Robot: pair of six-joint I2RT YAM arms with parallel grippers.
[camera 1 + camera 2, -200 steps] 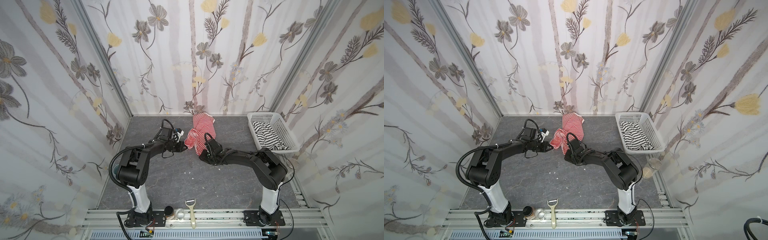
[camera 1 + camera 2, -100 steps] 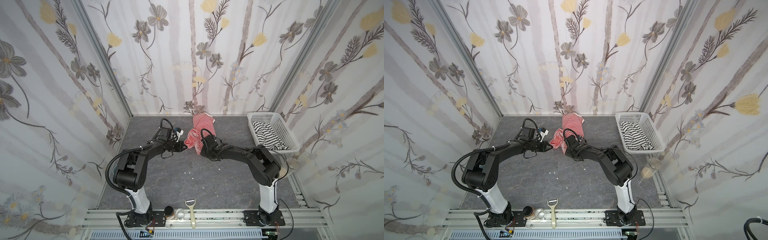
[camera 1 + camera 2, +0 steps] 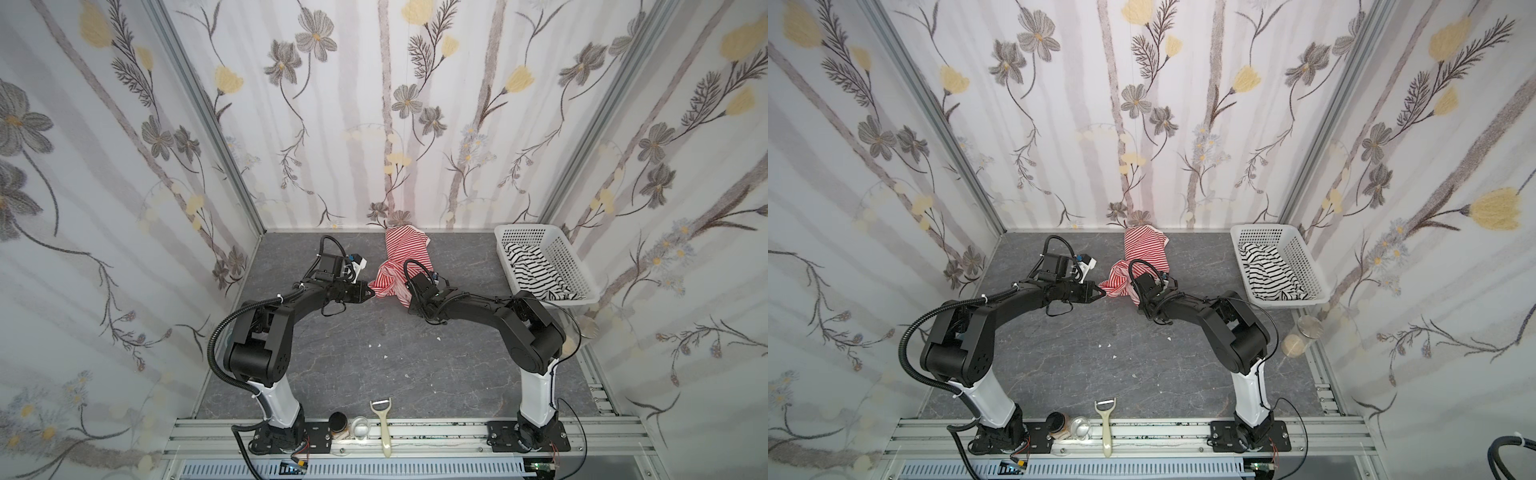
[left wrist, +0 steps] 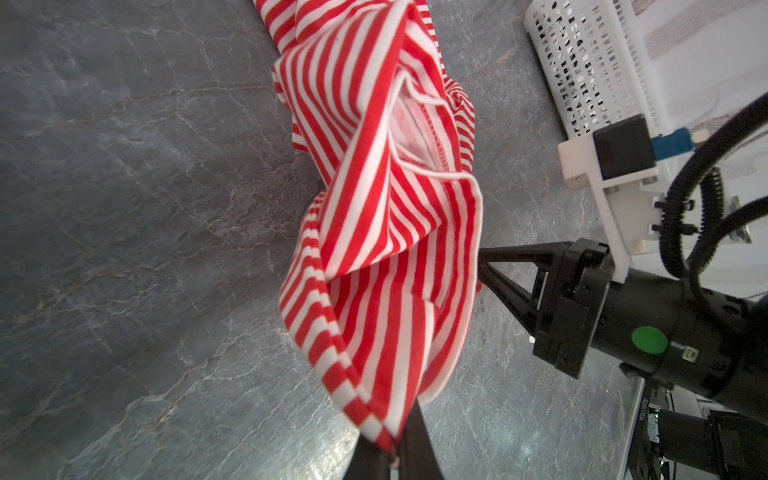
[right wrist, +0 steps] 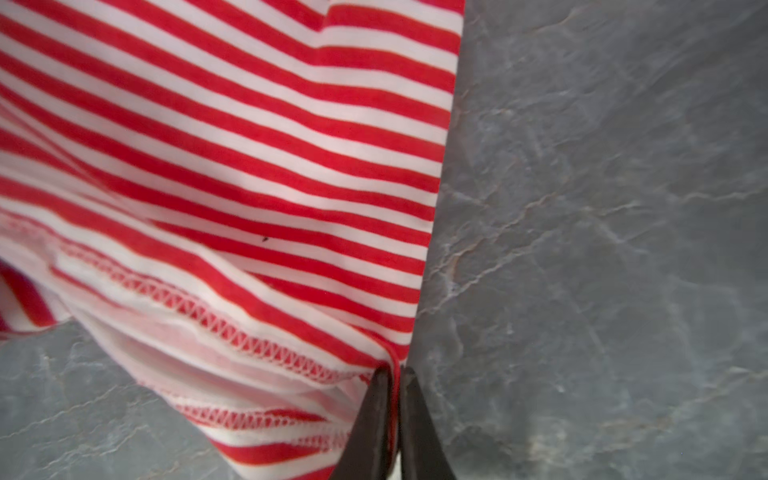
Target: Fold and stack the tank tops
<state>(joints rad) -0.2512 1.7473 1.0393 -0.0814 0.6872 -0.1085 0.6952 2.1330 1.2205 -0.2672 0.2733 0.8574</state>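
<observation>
The red-and-white striped tank top (image 3: 405,253) (image 3: 1144,249) lies crumpled at the back middle of the grey table, its near end lifted. My left gripper (image 3: 372,293) (image 3: 1105,293) is shut on the left corner of that end (image 4: 395,446). My right gripper (image 3: 409,298) (image 3: 1138,301) is shut on a stitched hem corner at the right (image 5: 395,374). The left wrist view shows its black fingers (image 4: 511,266) going behind the cloth (image 4: 374,208). The white tank top with black stripes (image 3: 536,276) (image 3: 1271,276) lies bunched in the basket.
The white perforated basket (image 3: 528,227) (image 3: 1264,227) stands at the back right by the wall. On the front rail lie a peeler (image 3: 384,424) and two small jars (image 3: 338,422). Another jar (image 3: 586,328) stands off the table's right edge.
My right gripper has moved back to the top's near right corner and shut on its hem. The left gripper has kept its hold and barely moved.
</observation>
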